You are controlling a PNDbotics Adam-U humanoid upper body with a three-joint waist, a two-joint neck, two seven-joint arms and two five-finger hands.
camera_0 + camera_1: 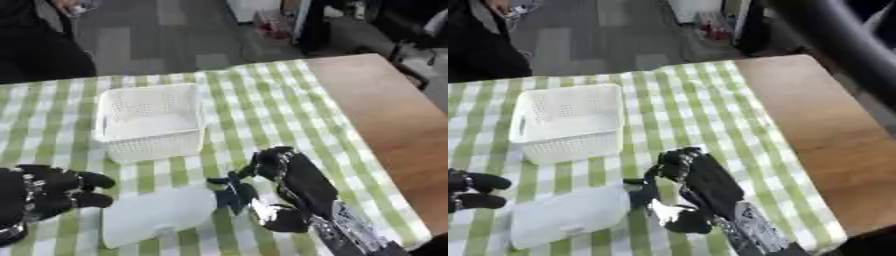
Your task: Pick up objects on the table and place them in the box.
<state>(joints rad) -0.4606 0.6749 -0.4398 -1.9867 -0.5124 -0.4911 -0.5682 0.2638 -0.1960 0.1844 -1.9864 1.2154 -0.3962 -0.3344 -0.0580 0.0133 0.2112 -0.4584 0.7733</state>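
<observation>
From my seat, the thing to move is a pale, whitish object (157,215) seen against the green-checked cloth (262,100) near the bottom edge, its long axis running roughly left to right and tilted a little upward toward the right. I can't say from this view what kind of item it is.

My right hand (280,172) sits just beside its right end, coming in from the lower right. The fingers are curled, and the thumb and fingertips (232,192) seem to touch the object, but I cannot tell whether they actually pinch it. My left hand (52,192) hovers at the lower left with fingers mostly extended and nothing in them, just off the object's left end. Both hands are close, yet the right one is the one in contact, so I judge it is the working hand.

The white perforated box (149,125) stands up and to the left of the right hand, directly beyond the object, upright and open-topped. I see nothing inside it. The move would have to carry the object away from me and slightly left over the near wall.

The bare wooden surface (385,110) lies to the right, out of play.
</observation>
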